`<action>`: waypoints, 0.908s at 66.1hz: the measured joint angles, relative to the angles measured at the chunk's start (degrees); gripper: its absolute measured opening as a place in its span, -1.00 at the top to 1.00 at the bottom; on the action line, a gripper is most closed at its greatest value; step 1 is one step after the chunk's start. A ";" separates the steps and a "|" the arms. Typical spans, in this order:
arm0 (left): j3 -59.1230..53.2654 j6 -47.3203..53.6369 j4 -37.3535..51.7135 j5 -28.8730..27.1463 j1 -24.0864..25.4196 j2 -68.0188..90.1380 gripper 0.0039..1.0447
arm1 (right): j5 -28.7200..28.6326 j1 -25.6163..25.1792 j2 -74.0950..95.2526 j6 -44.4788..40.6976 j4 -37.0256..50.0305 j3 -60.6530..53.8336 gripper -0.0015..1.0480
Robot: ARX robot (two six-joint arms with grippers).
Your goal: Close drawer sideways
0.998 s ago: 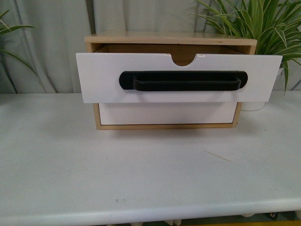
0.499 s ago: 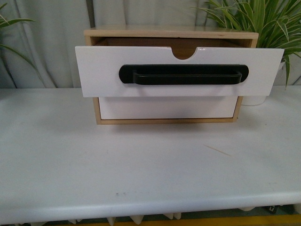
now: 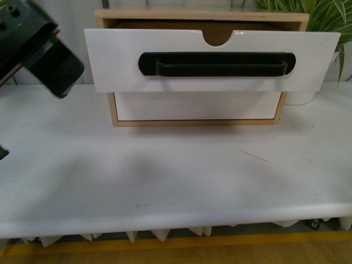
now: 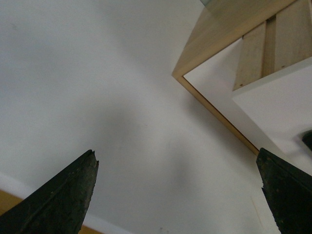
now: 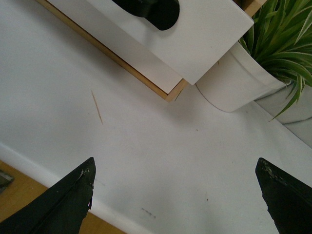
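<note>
Along the drawer (image 4: 275,102), bare wooden side

The left arm (image 3: 41,52) is hanging raised at the left edge of the front view. Only a dark, blocky section of it is showing, tilting down toward the right. The left gripper (image 4: 178,195) is holding its jaws wide apart, with its two dark fingertips (image 4: 63,200) sitting at opposite sides of its wrist view and gripping nothing. The right gripper (image 5: 175,200) is likewise spreading its jaws wide, its dark, tapering fingertips (image 5: 285,192) closing on nothing.
</note>
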 joint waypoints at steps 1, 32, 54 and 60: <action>0.31 0.02 0.17 0.13 -0.02 0.37 -0.89 | 0.15 0.31 0.61 -0.24 0.39 0.28 -0.83; 9.35 5.29 6.05 6.51 -0.20 12.35 -0.89 | 2.05 4.57 10.86 -1.14 6.51 4.70 -0.83; 13.16 7.74 6.99 8.63 0.48 15.17 -0.89 | 2.71 4.96 14.95 -0.74 7.45 9.01 -0.83; 13.42 8.22 7.23 8.87 0.77 15.45 -0.89 | 3.02 5.16 16.09 -0.70 7.48 10.34 -0.83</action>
